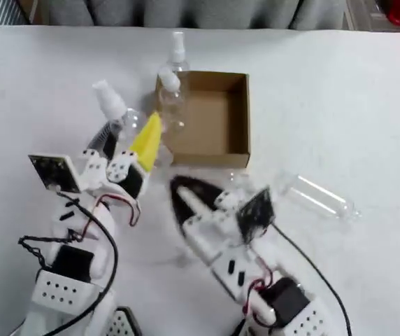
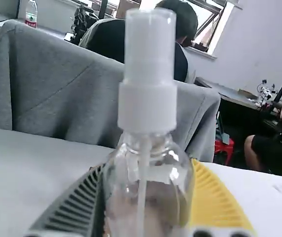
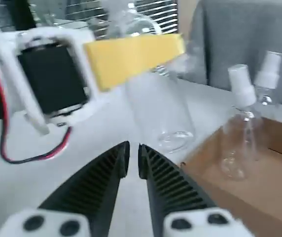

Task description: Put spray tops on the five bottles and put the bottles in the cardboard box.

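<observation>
A white desk (image 1: pixel 340 84) fronts grey-draped seating. From above, the left tool (image 1: pixel 130 126) is clenched on a clear bottle (image 1: pixel 112 105) with its spray top on, just left of the cardboard box (image 1: pixel 214 119). A second bottle (image 1: pixel 170 94), also topped, stands at the box's left wall, and a third bottle (image 1: pixel 177 52) stands behind it. A bare bottle (image 1: pixel 319 196) lies on its side right of the right tool (image 1: pixel 182 192).

Left wrist camera: the held bottle (image 2: pixel 148 163) sits between a grey finger (image 2: pixel 77 207) and a yellow finger (image 2: pixel 215 202).

Right wrist camera: the black jaws are open and empty, facing the held bottle.

grey cloth (image 2: pixel 47 94) along the white table's (image 1: pixel 340 98) far edge
</observation>
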Tool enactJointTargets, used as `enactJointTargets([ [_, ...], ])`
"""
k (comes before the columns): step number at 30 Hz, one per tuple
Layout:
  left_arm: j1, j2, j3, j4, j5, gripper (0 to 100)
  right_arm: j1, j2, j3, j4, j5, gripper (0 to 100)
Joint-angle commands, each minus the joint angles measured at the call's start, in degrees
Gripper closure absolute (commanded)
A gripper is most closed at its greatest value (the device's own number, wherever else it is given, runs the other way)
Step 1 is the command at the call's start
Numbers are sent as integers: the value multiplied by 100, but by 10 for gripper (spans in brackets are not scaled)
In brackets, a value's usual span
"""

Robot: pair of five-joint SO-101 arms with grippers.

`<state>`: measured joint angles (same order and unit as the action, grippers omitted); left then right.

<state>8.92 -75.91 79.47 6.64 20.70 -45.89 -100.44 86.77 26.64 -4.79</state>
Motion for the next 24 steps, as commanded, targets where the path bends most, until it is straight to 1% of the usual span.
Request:
enactJointTargets([
  [1, -119, 31, -53, -158, 79, 980, -453, -163, 264, -593, 70, 984],
  [5, -286, 31, -53, -158, 79, 980, -532, 92, 765, -1508, 70, 984],
  [9, -207, 22, 79, -193, 79, 980, -532, 664, 756, -2167, 79, 984],
  [13, -180, 22, 79, -193, 79, 980, -523, 1692, 387, -2615, 70, 984],
  [20, -180, 22, 88, -193, 79, 980, -505, 3802, -105, -4022, 26, 984],
  [24, -189, -4, 123, -158, 79, 980, -497, 4699, -149, -4769, 26, 984],
])
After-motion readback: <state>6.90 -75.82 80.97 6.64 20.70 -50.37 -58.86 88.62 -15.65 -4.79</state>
